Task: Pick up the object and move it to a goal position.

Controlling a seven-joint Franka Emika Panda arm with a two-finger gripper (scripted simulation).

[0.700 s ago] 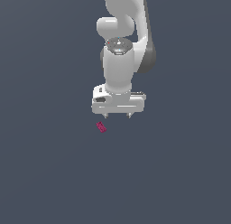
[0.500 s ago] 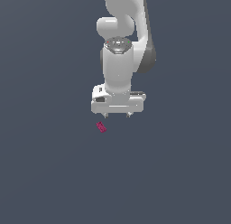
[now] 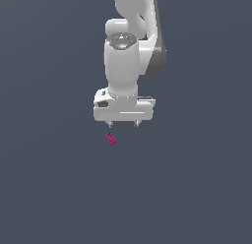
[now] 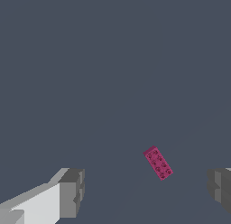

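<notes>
The object (image 3: 110, 138) is a tiny magenta-pink oblong block lying askew on the dark grey floor. In the exterior view it sits just below the gripper (image 3: 123, 124) and slightly toward that view's left. The white gripper hangs from the arm with its two short fingertips spread apart, open and holding nothing. In the wrist view the object (image 4: 158, 162) shows dotted marks on its top face and lies between the two grey fingertips (image 4: 72, 192), closer to one of them. The gripper (image 4: 146, 189) does not touch it.
The flat dark grey floor (image 3: 197, 189) fills both views. The white arm (image 3: 133, 36) rises straight above the gripper toward the top of the exterior view.
</notes>
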